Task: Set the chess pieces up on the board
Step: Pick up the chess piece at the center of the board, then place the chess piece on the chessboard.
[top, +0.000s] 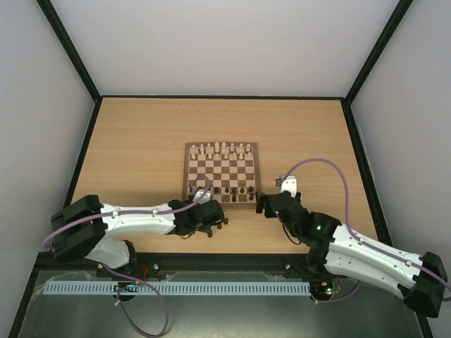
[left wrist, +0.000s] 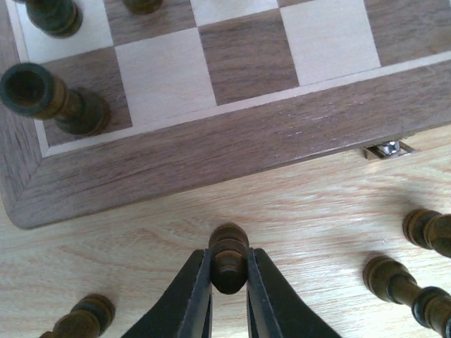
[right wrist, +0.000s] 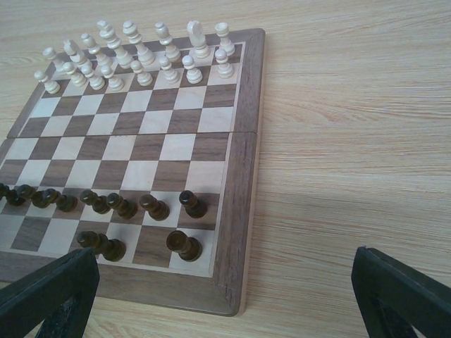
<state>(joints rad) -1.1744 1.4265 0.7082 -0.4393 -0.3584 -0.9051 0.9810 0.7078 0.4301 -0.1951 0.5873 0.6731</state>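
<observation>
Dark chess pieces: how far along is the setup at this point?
Done: a row of dark pawns stands on the board, with a few pieces on the nearest row. In hand: the left gripper is shut on one dark piece just off the board's near edge. Left: several loose dark pieces sit on the table; several nearest-row squares are empty.

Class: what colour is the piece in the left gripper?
Dark brown; the piece shows best in left wrist view.

both arms wore white shells with black joints and black bases. purple cables (top: 331,163) ran along the left arm (top: 134,220) and over the right arm (top: 366,255), which showed small green lights (top: 319,227). the left gripper (left wrist: 228,257) had thin, tapered black fingers (left wrist: 190,303).
</observation>
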